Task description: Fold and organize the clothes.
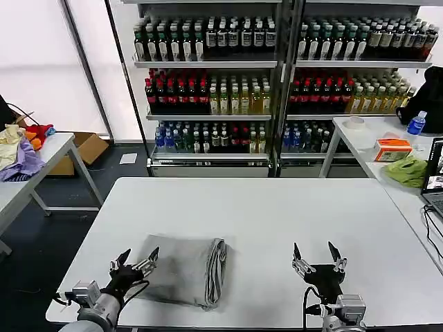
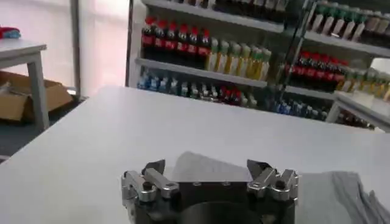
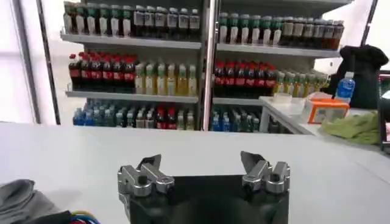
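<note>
A folded light grey shirt (image 1: 185, 270) lies flat on the white table (image 1: 277, 214), near the front edge and toward the front left corner, its stacked folded edges showing along the side that faces the middle of the tabletop. The left gripper (image 1: 134, 261) sits low at the front left corner, just beside the shirt's left edge, with its two fingers spread apart and nothing between them. In the left wrist view the same left gripper (image 2: 206, 167) shows both fingertips parted, with the grey shirt (image 2: 317, 192) lying just beyond them on the tabletop. The right gripper (image 1: 318, 253) hovers near the front edge toward the right, well apart from the shirt, its fingers also spread wide and empty. From the right wrist view the right gripper (image 3: 201, 163) is open over bare tabletop, and a corner of the grey shirt (image 3: 18, 198) appears off to one side. Behind the table stand shelves of bottled drinks (image 1: 277, 76). A side table (image 1: 387, 142) to the right holds a lime-green cloth (image 1: 407, 170), an orange box (image 1: 393, 149) and a water bottle (image 1: 416, 124).
</note>
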